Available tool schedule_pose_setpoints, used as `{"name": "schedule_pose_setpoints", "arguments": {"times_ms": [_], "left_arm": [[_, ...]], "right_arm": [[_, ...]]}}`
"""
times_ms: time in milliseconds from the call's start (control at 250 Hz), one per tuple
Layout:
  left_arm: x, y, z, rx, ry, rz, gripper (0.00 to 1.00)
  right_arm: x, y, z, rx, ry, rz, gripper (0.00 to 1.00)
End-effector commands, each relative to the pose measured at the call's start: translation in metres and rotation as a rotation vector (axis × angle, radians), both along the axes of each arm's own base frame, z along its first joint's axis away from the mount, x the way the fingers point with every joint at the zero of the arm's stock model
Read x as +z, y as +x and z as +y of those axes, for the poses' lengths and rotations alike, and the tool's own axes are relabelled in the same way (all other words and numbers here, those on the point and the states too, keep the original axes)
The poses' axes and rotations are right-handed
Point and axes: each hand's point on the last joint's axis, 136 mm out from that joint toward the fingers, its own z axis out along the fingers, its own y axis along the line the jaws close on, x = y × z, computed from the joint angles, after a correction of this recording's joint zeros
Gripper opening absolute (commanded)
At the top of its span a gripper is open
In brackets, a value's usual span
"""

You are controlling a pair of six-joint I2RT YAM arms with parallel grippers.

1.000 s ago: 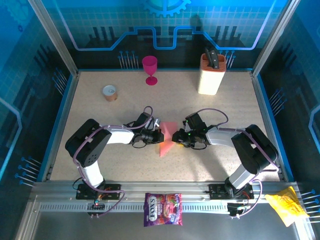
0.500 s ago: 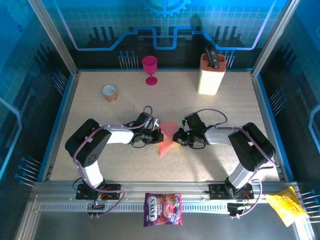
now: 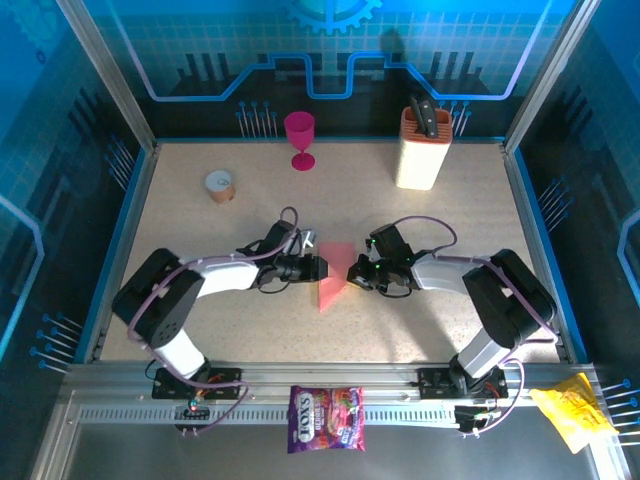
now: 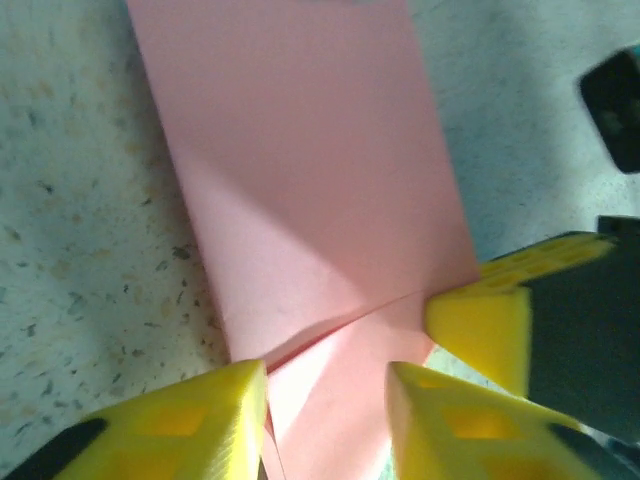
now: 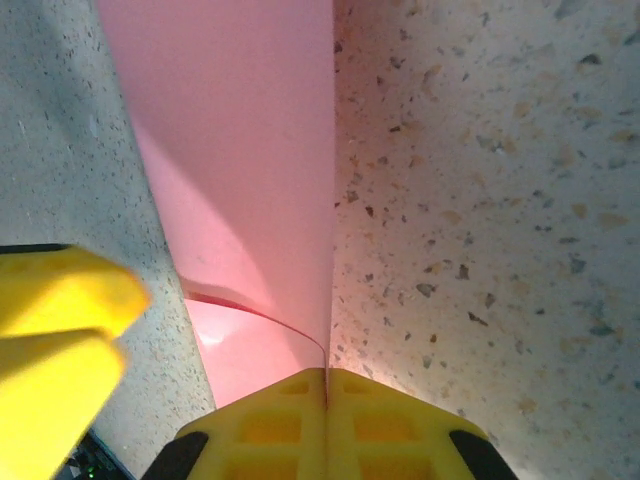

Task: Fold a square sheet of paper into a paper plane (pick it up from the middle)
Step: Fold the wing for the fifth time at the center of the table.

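Pink paper (image 5: 240, 150) is pinched by right end effector (image 5: 326, 380).

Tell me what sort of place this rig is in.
Probably a lab test cell, not a home: aluminium frame at the near edge, blue printed wall panels, and unrelated props, a magenta goblet and knife block.

pink paper (image 5: 240, 150) cut off at top edge, left claw (image 5: 70, 335) blurred

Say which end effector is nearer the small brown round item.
Left. The left end effector sits between the brown item and the paper; the right end effector holds the paper's opposite edge.
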Motion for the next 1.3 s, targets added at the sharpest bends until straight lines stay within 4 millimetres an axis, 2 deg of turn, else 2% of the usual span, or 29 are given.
{"name": "schedule_pose_setpoints", "arguments": {"times_ms": [0, 104, 244, 483, 711, 1011, 1107, 1294], "left_arm": [[0.014, -0.017, 0.002, -0.035, 0.111, -0.114, 0.47], [0.018, -0.036, -0.01, -0.088, 0.203, -0.205, 0.5], [0.009, -0.052, -0.018, -0.098, 0.31, -0.324, 0.51], [-0.002, -0.057, -0.033, -0.104, 0.442, -0.484, 0.51], [-0.013, -0.05, -0.043, -0.098, 0.529, -0.56, 0.51], [-0.009, -0.041, -0.053, -0.091, 0.549, -0.603, 0.5], [-0.01, -0.04, -0.057, -0.104, 0.549, -0.604, 0.46], [-0.015, -0.041, -0.061, -0.123, 0.543, -0.597, 0.29]], "right_arm": [[0.012, -0.003, 0.0, -0.014, -0.044, -0.016, 0.0], [0.016, -0.003, -0.003, -0.023, -0.061, -0.022, 0.0], [0.021, -0.005, -0.004, -0.027, -0.073, -0.024, 0.0], [0.022, -0.008, -0.006, -0.022, -0.091, -0.02, 0.0], [0.024, -0.011, -0.007, -0.024, -0.094, -0.021, 0.0], [0.022, -0.016, -0.008, -0.022, -0.104, -0.017, 0.0], [0.021, -0.017, -0.008, -0.019, -0.103, -0.015, 0.0], [0.021, -0.018, -0.006, -0.014, -0.099, -0.012, 0.0]]}}
